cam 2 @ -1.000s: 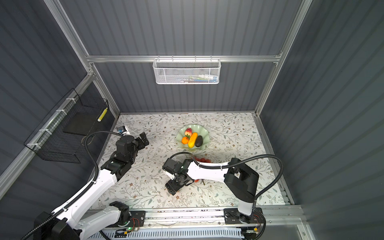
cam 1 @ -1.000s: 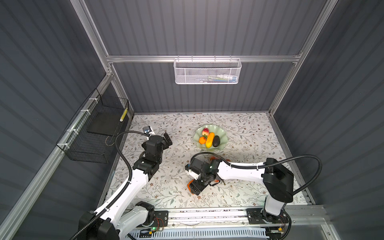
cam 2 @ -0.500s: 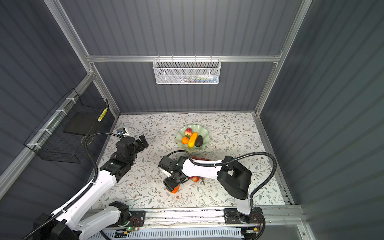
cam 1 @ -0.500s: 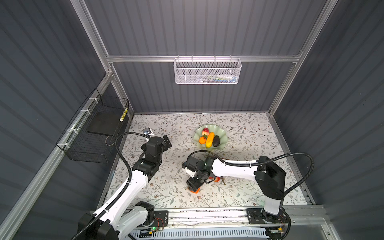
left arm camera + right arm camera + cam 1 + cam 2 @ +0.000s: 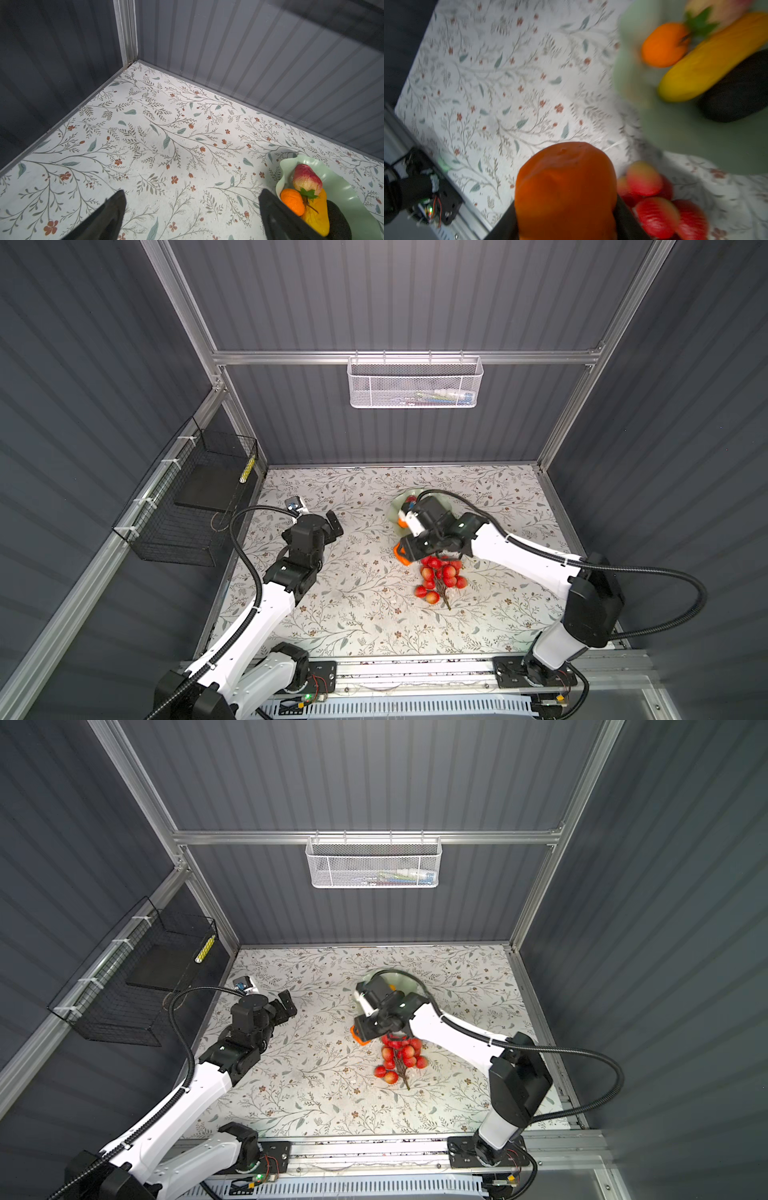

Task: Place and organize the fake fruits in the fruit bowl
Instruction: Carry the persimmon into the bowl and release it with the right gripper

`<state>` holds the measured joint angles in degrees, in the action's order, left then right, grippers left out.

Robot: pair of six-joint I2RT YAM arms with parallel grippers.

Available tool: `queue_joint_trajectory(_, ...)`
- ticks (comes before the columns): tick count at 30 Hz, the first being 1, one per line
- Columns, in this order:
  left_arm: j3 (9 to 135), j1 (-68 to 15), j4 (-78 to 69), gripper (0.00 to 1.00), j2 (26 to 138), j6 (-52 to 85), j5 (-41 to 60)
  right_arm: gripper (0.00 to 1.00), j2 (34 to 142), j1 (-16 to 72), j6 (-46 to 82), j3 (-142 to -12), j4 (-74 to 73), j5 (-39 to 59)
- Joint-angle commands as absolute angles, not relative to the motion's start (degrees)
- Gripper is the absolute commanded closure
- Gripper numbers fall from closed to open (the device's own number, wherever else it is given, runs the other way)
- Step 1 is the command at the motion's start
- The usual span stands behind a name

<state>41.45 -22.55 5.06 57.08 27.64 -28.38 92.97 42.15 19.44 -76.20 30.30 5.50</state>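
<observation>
Fruit bowl [image 5: 342,187]: pale mint, wavy rim, upright on floral table [image 5: 353,614]; contents, packed touching: round orange [image 5: 292,201]; red-yellow fruit [image 5: 307,179], green leaf; yellow oblong [image 5: 319,216]; dark oval [image 5: 338,220]. Blocky orange fruit [image 5: 564,187]: outside bowl, clamped in right gripper [image 5: 565,203]. Red berry bunch [image 5: 440,578]: on table just beside it, stem away from bowl.

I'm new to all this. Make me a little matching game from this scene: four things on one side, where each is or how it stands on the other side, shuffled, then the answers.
Things:
1. blocky orange fruit
2. red berry bunch
3. yellow oblong fruit
4. left gripper

Place or state:
A. lying in the fruit bowl
B. open, holding nothing
C. clamped in the right gripper
D. lying on the table

Pairs: 1-C, 2-D, 3-A, 4-B
</observation>
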Motion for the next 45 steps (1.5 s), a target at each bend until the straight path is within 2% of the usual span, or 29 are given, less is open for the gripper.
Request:
queue_joint_trajectory(1, 40.39, -22.46, 3.85, 0.0, 56.24, 26.8, -24.17, 0.63, 93.76, 35.98, 18.75, -77.11, 26.51, 1.67)
queue_joint_trajectory(6, 40.83, -22.5, 3.63, 0.0, 56.85, 25.31, -18.42, 0.62, 101.18, 29.07, 16.7, -83.74, 25.46, 0.7)
queue_joint_trajectory(11, 41.47, -22.49, 3.69, 0.0, 57.85, 24.58, -12.64, 0.6, 108.57, 26.19, 15.47, -88.13, 26.02, 0.07)
queue_joint_trajectory(14, 41.88, -22.49, 3.76, 0.0, 58.83, 24.35, -9.8, 0.55, 111.68, 25.39, 15.53, -89.27, 26.28, 0.41)
queue_joint_trajectory(18, 42.19, -22.44, 3.19, 0.0, 59.79, 23.68, -6.72, 0.44, 112.79, 25.39, 15.63, -89.51, 25.79, 0.25)
queue_joint_trajectory(25, 42.91, -22.47, 1.83, 0.0, 61.47, 22.33, -1.66, 0.33, 103.16, 25.34, 17.69, -84.15, 23.59, -0.02)
queue_joint_trajectory(35, 42.89, -22.5, 0.7, 0.0, 63.8, 22.21, 0.91, 0.32, 78.42, 27.17, 22.94, -60.19, 25.5, -1.04)
queue_joint_trajectory(37, 43.16, -22.44, 0.79, 0.0, 64.24, 22.19, 0.75, 0.34, 75.31, 27.23, 24.37, -57.35, 24.88, -1.11)
queue_joint_trajectory(41, 43.02, -22.5, 0.18, 0.0, 64.63, 22.24, 0.49, 0.38, 74.4, 27.24, 25.22, -58.16, 22.59, -1.5)
queue_joint_trajectory(45, 43.26, -22.45, 0.82, 0.0, 64.11, 22.15, 0.71, 0.38, 81.69, 27.23, 23.38, -65.48, 20.21, -0.07)
